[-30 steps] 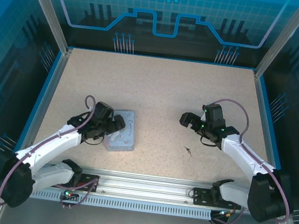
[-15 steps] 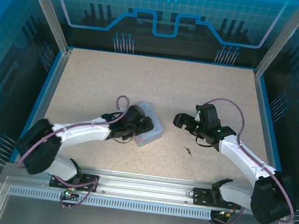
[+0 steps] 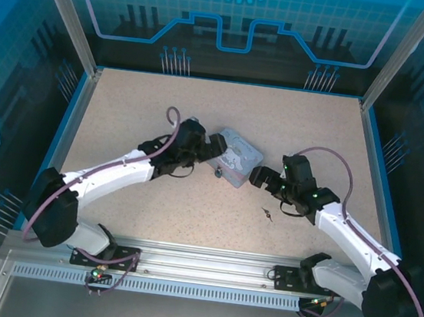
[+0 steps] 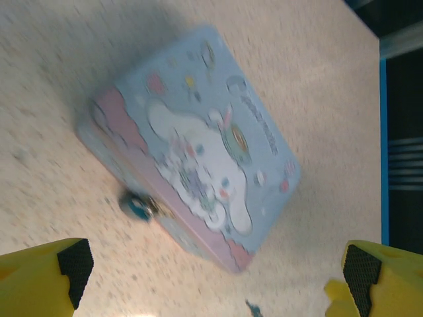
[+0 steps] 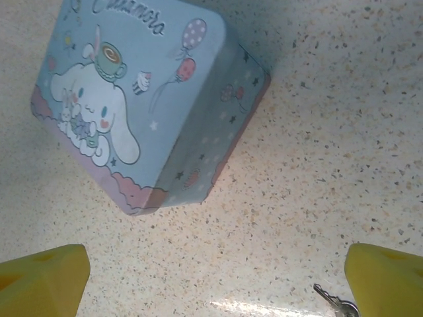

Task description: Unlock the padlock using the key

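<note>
Showing the tiny dark grey-blue metal padlock [image 4: 139, 205] on the speckled beige table [image 3: 164, 106], against the side wall of the pale blue cartoon tin box [image 4: 198, 145].
The tin's lid is shut, its contents hidden. The thin dark metal key [image 5: 336, 304] lies apart. The left gripper [image 4: 215, 277] and the right gripper [image 5: 211, 277] are spread wide, holding nothing.

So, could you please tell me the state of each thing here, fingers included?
Tin: closed, lying flat, lid up.
Padlock: at the tin's front edge, no key in it; too blurred to tell if locked.
Key: lying loose on the table, apart from the tin.
Left fingers: open, holding nothing.
Right fingers: open, holding nothing.
</note>
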Motion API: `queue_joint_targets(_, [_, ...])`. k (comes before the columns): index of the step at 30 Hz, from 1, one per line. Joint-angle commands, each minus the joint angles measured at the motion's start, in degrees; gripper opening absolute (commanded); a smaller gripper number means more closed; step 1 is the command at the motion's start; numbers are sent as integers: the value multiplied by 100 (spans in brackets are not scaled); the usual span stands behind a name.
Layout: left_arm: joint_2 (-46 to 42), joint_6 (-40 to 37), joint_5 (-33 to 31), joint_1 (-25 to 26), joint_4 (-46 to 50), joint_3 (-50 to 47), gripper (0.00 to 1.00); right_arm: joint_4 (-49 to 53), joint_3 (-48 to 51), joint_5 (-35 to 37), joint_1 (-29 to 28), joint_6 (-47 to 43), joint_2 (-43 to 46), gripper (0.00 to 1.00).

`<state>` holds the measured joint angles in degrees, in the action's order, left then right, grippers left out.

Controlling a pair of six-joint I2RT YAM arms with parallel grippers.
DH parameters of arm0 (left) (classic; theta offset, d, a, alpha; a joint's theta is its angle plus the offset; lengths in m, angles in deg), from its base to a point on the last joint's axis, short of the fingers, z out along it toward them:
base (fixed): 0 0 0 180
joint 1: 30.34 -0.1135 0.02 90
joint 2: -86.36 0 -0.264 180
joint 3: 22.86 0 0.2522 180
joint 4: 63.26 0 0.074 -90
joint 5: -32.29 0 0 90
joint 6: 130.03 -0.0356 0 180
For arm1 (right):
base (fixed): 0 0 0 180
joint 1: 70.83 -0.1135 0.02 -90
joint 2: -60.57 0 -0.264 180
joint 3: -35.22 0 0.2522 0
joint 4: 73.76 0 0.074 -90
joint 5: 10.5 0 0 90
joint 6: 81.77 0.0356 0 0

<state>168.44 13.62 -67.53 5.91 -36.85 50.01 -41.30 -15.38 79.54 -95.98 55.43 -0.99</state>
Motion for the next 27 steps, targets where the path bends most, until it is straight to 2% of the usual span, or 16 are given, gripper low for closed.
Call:
queue_joint_targets(1, [85, -580, 216, -500, -1, 181, 99, -186, -61, 137, -53, 172, -245, 100])
queue_joint_targets(8, [1489, -1130, 1297, -1282, -81, 1558, 99, -504, -869, 51, 161, 189, -1345, 97])
queue_joint_targets(15, [2943, -1462, 1967, -1387, 287, 3054, 99, -666, -1615, -419, 504, 251, -2260, 96])
queue_joint_targets(20, [3317, -1495, 2089, -1384, 259, 3208, 99, -454, -2067, -680, 550, 323, -2747, 96])
queue_joint_targets(27, [3266, -1366, 2207, -1389, 49, 2844, 99, -461, -2315, -865, 487, 415, -3066, 96])
